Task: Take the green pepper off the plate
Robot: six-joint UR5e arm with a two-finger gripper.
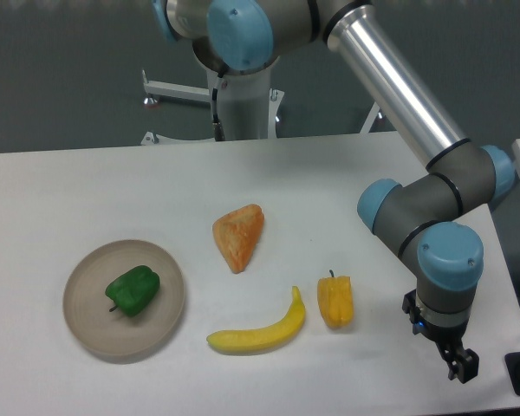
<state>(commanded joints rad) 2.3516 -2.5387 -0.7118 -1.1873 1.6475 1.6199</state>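
Observation:
The green pepper [133, 290] is small, glossy and dark green. It lies on the round beige plate [87, 325] at the front left of the table, a little above the plate's middle. My gripper [462, 367] hangs at the front right of the table, far to the right of the plate and apart from everything. Its dark fingers point down; they are open. Nothing shows between them.
An orange wedge-shaped piece [239, 236] lies mid-table. A yellow banana [260, 332] lies in front of it. A yellow-orange pepper [335, 301] with a dark stem stands between the banana and my gripper. The table's right edge is close to the gripper.

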